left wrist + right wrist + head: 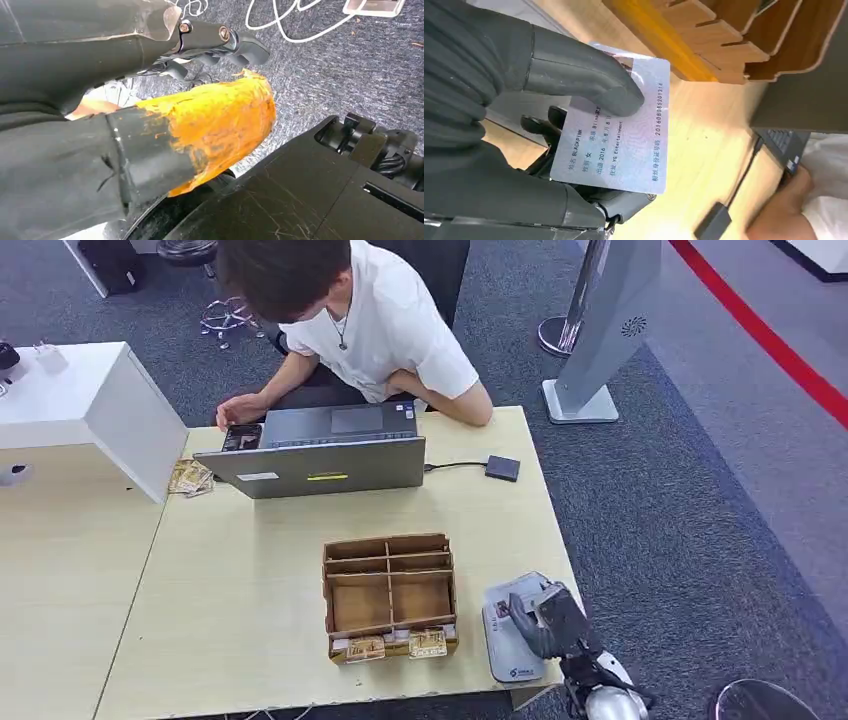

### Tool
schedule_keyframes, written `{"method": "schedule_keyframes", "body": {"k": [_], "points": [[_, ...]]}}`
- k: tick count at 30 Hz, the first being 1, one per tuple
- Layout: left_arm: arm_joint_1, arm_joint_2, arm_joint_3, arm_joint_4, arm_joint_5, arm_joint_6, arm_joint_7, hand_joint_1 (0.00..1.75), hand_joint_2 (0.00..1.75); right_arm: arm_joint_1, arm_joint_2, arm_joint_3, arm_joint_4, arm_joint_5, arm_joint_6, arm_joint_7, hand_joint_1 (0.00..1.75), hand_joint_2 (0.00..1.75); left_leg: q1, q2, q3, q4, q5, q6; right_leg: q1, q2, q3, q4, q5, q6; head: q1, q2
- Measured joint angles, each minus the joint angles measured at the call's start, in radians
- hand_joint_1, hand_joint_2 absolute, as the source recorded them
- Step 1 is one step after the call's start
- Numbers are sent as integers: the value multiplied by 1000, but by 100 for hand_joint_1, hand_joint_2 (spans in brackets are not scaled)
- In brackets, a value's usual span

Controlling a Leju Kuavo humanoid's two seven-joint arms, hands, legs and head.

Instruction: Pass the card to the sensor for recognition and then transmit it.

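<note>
Right hand [499, 130] pinching card [616, 135] between thumb and fingers [539, 125], held above sensor [512, 640] at table [250, 580] edge. Left hand [150, 100]: open and empty. Risk: shallow thumb contact, possible card slip during presentation or handover.

Dark grey carpet [680, 500] is covering the floor, a red stripe [760, 330] is crossing it, and light wooden tables [240, 620] are standing side by side.

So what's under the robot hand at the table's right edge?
The right robot hand holds a card, thumb pressed on its face, above the grey card reader. The reader's middle is covered by the hand.
</note>
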Motion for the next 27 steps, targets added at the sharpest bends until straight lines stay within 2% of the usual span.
{"method": "schedule_keyframes", "body": {"k": [7,16,21,27], "points": [[0,1,0,0,0,4,0,0,0,0,2,-15,31,-15,13,0,175,175,0,0,0,0,0,0,0,0,0,0,0,0,0,0],[1,3,0,0,0,7,-7,0,0,2,-9,-56,42,-45,65,-27,175,175,0,0,0,0,0,0,0,0,0,0,0,0,0,0],[1,5,0,0,1,8,-7,0,0,7,-16,-99,42,-9,102,-42,175,175,0,0,0,0,0,0,0,0,0,0,0,0,0,0],[1,5,0,0,0,8,-9,0,0,10,-25,-121,42,48,107,-53,175,175,0,0,0,0,0,1,0,0,0,0,0,0,0,0]]}}
